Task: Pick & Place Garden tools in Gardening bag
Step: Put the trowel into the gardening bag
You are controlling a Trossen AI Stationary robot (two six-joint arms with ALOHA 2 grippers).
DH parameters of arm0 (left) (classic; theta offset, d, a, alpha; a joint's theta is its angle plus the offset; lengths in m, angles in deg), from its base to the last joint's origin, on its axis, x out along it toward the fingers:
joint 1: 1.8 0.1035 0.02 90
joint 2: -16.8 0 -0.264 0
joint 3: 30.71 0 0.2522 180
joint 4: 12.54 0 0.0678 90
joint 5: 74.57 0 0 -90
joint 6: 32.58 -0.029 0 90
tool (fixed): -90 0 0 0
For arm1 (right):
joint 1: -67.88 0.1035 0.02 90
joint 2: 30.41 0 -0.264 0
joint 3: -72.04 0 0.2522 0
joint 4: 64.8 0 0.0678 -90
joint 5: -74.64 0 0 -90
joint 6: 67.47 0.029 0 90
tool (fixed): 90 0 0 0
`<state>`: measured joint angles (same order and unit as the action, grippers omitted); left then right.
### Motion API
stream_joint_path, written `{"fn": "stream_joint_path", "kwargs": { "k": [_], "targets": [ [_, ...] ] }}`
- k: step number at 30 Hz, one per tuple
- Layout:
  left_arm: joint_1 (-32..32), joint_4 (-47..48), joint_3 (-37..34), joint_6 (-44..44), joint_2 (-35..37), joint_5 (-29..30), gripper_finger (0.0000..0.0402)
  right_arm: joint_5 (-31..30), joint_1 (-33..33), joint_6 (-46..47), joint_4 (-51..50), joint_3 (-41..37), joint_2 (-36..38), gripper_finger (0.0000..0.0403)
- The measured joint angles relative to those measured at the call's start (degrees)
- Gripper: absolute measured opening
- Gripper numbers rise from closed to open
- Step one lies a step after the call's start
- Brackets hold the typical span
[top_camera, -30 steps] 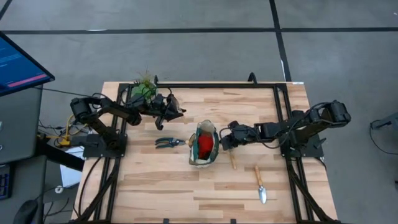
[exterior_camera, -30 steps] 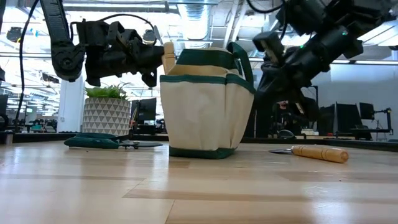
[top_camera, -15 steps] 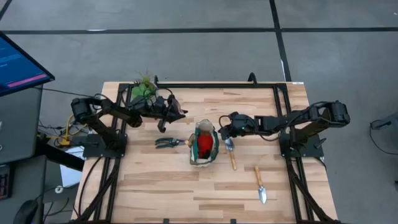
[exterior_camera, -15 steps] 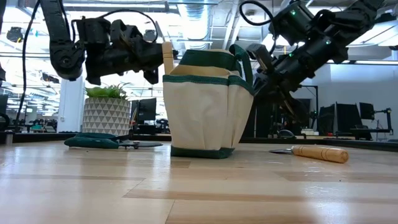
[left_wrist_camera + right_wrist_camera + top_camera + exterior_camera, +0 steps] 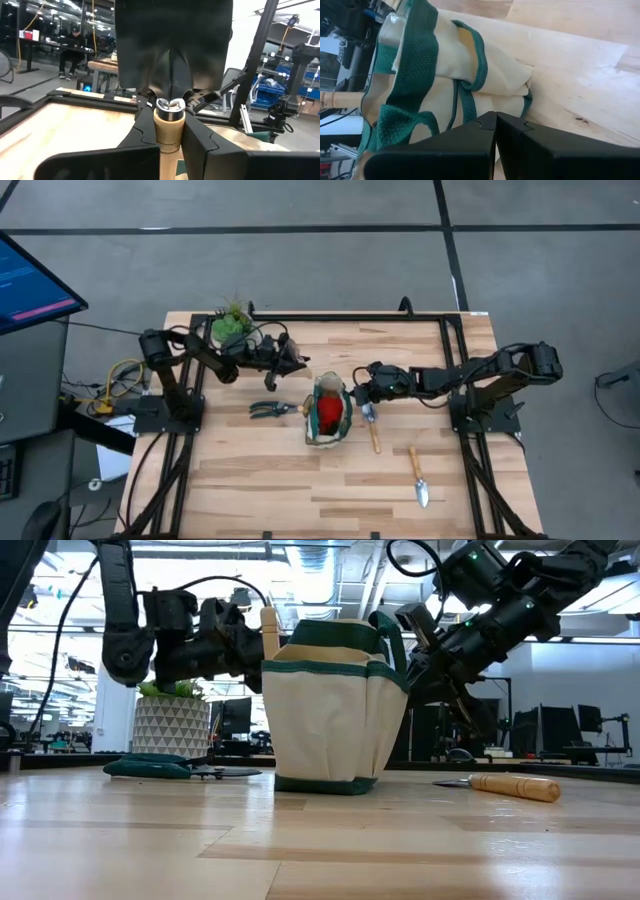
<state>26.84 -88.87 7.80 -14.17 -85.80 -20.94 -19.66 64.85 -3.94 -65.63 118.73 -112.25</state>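
Observation:
The gardening bag, beige with green trim, stands upright mid-table with a red item inside and a wooden handle sticking up at its left side. My left gripper hovers just far-left of the bag, shut on a small shovel with a wooden handle. My right gripper is shut and empty close by the bag's right side. Pruning shears lie flat left of the bag. One trowel lies flat right of the bag, another nearer the front right. My left gripper pinches the shovel's wooden handle between its two fingers, just behind the metal collar. The shovel stands across the fingers, blade pointing up above them. It is lifted clear of the table, about upright. My right gripper stands at the bag's right wall; I cannot tell whether it touches.
A green plant in a patterned whitish pot stands at the far left corner, behind my left arm. A black frame rail runs along the far edge and both sides. Bare wood lies along the near edge.
My left gripper has carried the shovel toward the bag, moving right and a little down, the shovel still clear of the table. My right gripper swung from the bag's right side toward the far edge, then stopped; it stayed shut.

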Motion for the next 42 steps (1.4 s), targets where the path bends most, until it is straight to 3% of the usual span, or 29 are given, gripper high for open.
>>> {"fn": "stream_joint_path", "kwargs": {
  "k": [12,22,42],
  "targets": [
    [-4.83,-0.17,0.94,-0.39,0.19,1.16,0.0017,-0.02,-0.93,-0.29,-0.48,0.0,0.0,0.0],
    [-4.57,0.08,0.87,-0.65,-2.79,3.3,0.0017,0.0,-1.38,-0.46,-0.42,0.0,-0.01,0.0],
    [-5.9,0.12,2.66,0.06,-1.6,3.49,0.0017,0.02,-1.38,-0.44,-0.28,0.0,0.0,0.0]
  ]
}}
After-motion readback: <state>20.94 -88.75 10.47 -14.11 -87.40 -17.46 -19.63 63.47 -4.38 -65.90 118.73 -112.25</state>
